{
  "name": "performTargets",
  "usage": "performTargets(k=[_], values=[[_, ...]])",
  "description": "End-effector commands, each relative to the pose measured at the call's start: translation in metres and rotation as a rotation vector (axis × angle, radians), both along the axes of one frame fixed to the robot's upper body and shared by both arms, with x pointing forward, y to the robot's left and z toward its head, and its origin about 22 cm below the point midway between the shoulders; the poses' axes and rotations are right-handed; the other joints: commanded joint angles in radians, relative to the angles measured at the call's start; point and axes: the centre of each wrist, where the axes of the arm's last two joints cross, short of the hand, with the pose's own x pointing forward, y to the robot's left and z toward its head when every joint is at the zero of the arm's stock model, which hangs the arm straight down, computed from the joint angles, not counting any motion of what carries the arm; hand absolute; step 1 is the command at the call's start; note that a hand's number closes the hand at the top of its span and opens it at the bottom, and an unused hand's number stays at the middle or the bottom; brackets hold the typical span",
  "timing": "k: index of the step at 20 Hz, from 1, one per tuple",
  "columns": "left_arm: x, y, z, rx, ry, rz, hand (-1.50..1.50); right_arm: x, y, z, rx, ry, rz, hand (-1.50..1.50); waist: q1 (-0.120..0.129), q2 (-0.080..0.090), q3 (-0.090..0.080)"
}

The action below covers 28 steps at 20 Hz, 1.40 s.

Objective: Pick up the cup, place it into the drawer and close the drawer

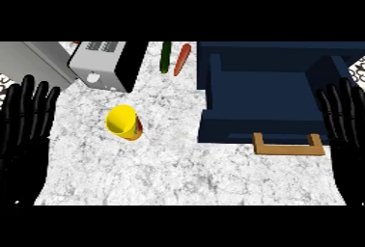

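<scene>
Left hand (25, 113) at the view's left edge, fingers straight and up, holding nothing. Right hand (343, 113) at the right edge, likewise flat-fingered and empty.

Cup (124, 123), yellow, stands on the counter (178, 169) to the right of the left hand, apart from it, mouth tilted toward the viewer. Bare counter lies all round the cup and runs down to the near edge.

Drawer (264, 96), dark blue, pulled open, sits just left of the right hand; its tan handle (288, 144) sticks out at the near side. Its inside is dark, floor hard to make out.

Toaster (103, 62) beyond the cup, cut off at the top. Cucumber (165, 57) and carrot (182, 59) lie beyond, between toaster and drawer, tops clipped.
</scene>
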Motion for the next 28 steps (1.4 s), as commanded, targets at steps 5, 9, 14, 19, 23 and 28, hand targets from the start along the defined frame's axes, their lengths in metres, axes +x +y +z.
performTargets(k=[5, 9, 14, 19, 23, 28], values=[[0.034, 0.020, 0.009, 0.041, 0.015, -0.329, -1.50, 0.009, -0.002, 0.001, 0.025, 0.001, -0.005, -1.50, -0.027, -0.028, 0.006], [0.061, 0.027, -0.023, -0.169, 0.284, -0.339, -1.50, 0.007, 0.008, -0.008, -0.019, 0.175, 0.126, -1.50, -0.035, -0.025, 0.006], [0.089, 0.035, -0.042, -0.183, 0.305, -0.367, -1.50, 0.032, -0.004, 0.000, -0.034, 0.161, 0.111, -1.50, -0.021, -0.029, 0.007], [0.100, 0.063, -0.068, -0.134, 0.363, -0.299, -1.50, 0.047, -0.008, -0.018, -0.030, 0.153, 0.103, -1.50, -0.019, -0.029, 0.007], [0.109, 0.068, -0.095, -0.119, 0.414, -0.302, -1.50, 0.044, -0.005, 0.001, -0.034, 0.120, 0.113, -1.50, -0.020, -0.030, 0.007], [0.112, 0.074, -0.136, -0.099, 0.453, -0.245, -1.50, 0.052, 0.003, -0.003, -0.048, 0.132, 0.131, -1.50, -0.022, -0.029, 0.006]])
